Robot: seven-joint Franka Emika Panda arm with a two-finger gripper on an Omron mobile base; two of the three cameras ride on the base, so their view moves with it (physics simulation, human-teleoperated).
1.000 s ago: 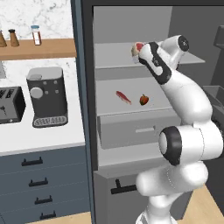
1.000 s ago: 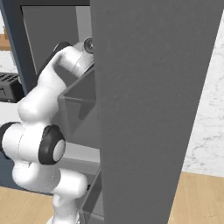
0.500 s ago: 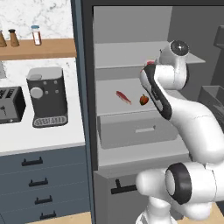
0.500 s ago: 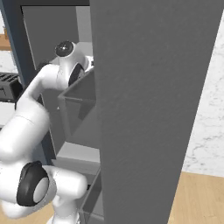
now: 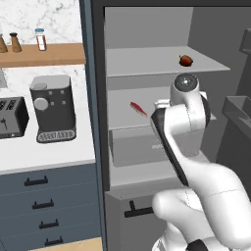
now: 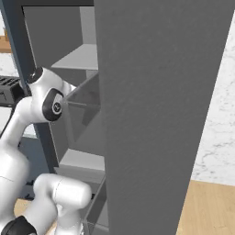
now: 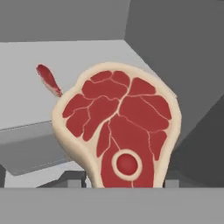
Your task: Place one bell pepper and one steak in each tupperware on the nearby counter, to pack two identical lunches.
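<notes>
I see my gripper (image 7: 124, 186) grasping the steak (image 7: 120, 127); a red strip (image 7: 48, 79) lies mid-shelf (image 7: 26, 87).

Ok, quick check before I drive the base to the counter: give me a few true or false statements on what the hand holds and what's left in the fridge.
1. A steak stands upright between the gripper's fingers. True.
2. A red bell pepper sits on the fridge's upper shelf. True.
3. The middle shelf holds a second whole steak lying flat. Can't say: what lies there is a thin red strip; I cannot tell what it is.
4. The coffee machine stands inside the fridge. False: it is on the white counter, beside the toaster.
5. The fridge door is shut. False: it stands open.
</notes>
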